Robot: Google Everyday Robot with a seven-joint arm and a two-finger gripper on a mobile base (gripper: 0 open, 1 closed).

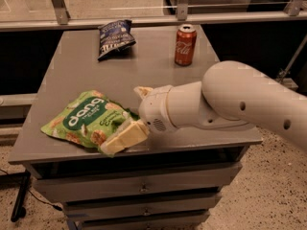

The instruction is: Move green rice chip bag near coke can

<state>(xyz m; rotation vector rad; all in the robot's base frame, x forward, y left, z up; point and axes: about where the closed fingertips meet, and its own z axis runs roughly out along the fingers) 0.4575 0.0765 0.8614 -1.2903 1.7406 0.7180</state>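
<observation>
tool point(123, 120): spread wide, nothing gripped, laid on right edge of green rice chip bag point(81, 121)
coke can point(185, 44): parked well apart, back of surface point(158, 78)

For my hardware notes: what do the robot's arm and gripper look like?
The arm is rounded and off-white, with small dark holes and a dotted patch near the wrist. No cables show. The gripper, at the right edge of the green rice chip bag, has two cream, wedge-shaped fingers.
</observation>
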